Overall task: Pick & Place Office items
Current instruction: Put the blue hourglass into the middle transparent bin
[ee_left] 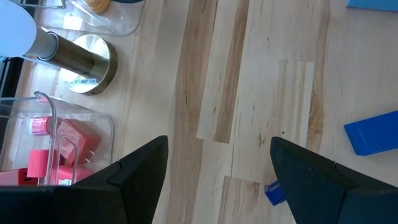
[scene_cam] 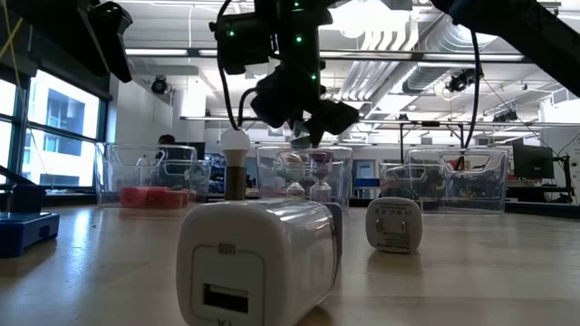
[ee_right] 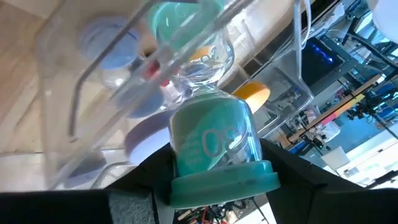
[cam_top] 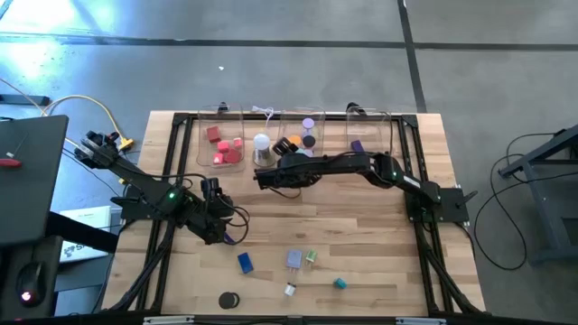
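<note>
My right gripper (cam_top: pixel 264 178) reaches across the table to the near side of the middle clear bin (cam_top: pixel 302 135). It is shut on a teal sand timer (ee_right: pixel 211 124), and in the low view it hangs above that bin (scene_cam: pixel 304 113). My left gripper (cam_top: pixel 219 217) is open and empty over the bare wood at the table's left middle (ee_left: pixel 217 180). Loose items lie on the near table: a blue block (cam_top: pixel 245 262), a lavender block (cam_top: pixel 294 260), a teal piece (cam_top: pixel 340 283), a black disc (cam_top: pixel 228 300) and a purple piece (cam_top: pixel 230 239). My right gripper pinches the sand timer between its two fingers, on the teal-filled glass bulb (ee_right: pixel 214 140) just above the teal end cap (ee_right: pixel 224 180). One finger (ee_right: pixel 140 180) is on each side. The timer is lifted clear of the table, and its other bulb (ee_right: pixel 186 25) is up against the clear bin's wall.
Three clear bins stand along the far edge. The left one (cam_top: pixel 226 144) holds red and pink pieces, and the right one (cam_top: pixel 361 140) holds a purple piece. A white dome lamp on a silvery base (cam_top: pixel 262 144) stands between the left and middle bins. White adapters (scene_cam: pixel 258 258) lie near the front.
</note>
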Available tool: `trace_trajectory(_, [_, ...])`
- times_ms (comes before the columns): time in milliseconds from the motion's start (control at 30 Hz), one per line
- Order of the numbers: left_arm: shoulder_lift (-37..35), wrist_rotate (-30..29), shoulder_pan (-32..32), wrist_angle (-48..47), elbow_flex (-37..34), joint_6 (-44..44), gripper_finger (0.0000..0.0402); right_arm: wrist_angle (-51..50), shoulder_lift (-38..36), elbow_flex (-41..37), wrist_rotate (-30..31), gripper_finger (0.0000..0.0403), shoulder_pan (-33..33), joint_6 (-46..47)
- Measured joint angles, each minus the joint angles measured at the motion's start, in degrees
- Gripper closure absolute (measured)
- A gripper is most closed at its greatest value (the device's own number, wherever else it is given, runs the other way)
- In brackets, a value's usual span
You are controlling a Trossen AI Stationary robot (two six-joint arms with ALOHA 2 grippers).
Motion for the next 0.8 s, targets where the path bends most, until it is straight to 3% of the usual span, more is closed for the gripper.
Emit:
trace_trajectory(367, [0.0, 0.0, 0.0, 0.0, 0.0, -0.9, 0.0128, 8.1, 0.0, 0.0, -0.1, 0.0221, -0.7, -9.9])
trace_trajectory(800, [0.0, 0.0, 0.0, 0.0, 0.0, -0.9, 0.0128, 7.7, 0.9, 0.1, -2.7, 0.0221, -1.1, -9.6])
